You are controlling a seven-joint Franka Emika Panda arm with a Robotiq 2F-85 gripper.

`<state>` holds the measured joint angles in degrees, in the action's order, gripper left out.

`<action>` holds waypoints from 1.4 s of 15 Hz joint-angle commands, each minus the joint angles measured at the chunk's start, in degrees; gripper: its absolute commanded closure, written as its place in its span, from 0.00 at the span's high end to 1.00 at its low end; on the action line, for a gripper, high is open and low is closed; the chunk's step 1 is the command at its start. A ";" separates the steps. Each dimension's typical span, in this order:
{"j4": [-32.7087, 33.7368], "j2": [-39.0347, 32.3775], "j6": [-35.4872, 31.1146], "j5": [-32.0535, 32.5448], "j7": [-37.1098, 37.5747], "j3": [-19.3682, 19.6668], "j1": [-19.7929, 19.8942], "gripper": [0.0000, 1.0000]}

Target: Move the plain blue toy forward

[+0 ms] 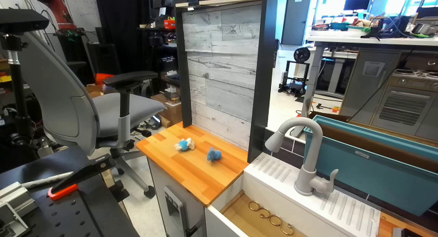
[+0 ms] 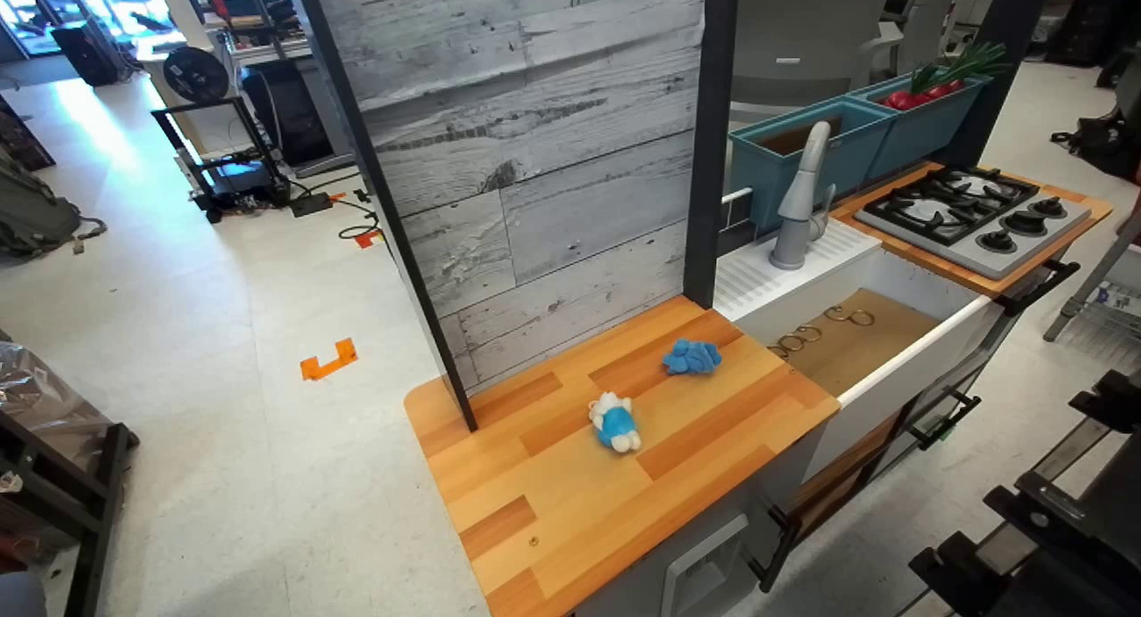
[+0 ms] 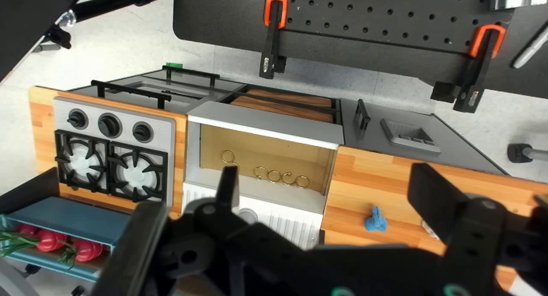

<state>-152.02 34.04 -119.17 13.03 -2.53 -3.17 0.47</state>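
The plain blue toy [image 1: 214, 154] sits on the wooden countertop [image 1: 191, 173], on the side toward the sink. It also shows in an exterior view [image 2: 692, 357] near the grey plank back panel, and in the wrist view [image 3: 376, 220]. My gripper [image 3: 324, 172] shows only in the wrist view. It is open, with its two black fingers wide apart and nothing between them. It is high above the counter, and the blue toy appears between the fingers, nearer the right one, well below and untouched.
A white-and-blue toy [image 2: 615, 421] lies beside the blue toy; the right finger partly hides it in the wrist view. The plank panel [image 2: 553, 180] stands behind. A white sink [image 1: 273, 182] with gold rings, a grey faucet [image 1: 313, 151] and a stove [image 2: 972, 216] adjoin the counter.
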 commanded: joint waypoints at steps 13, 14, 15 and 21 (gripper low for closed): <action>0.68 -3.67 -4.00 1.40 3.32 -1.51 -0.41 1.00; 0.81 -4.97 -5.87 1.71 4.02 -2.22 -0.53 1.00; 1.10 -6.95 -8.08 2.01 4.89 -3.16 -0.77 1.00; 5.61 -24.29 -21.80 4.65 12.62 -8.30 -1.09 1.00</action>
<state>-150.89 19.85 -135.88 14.64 5.47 -9.74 -0.73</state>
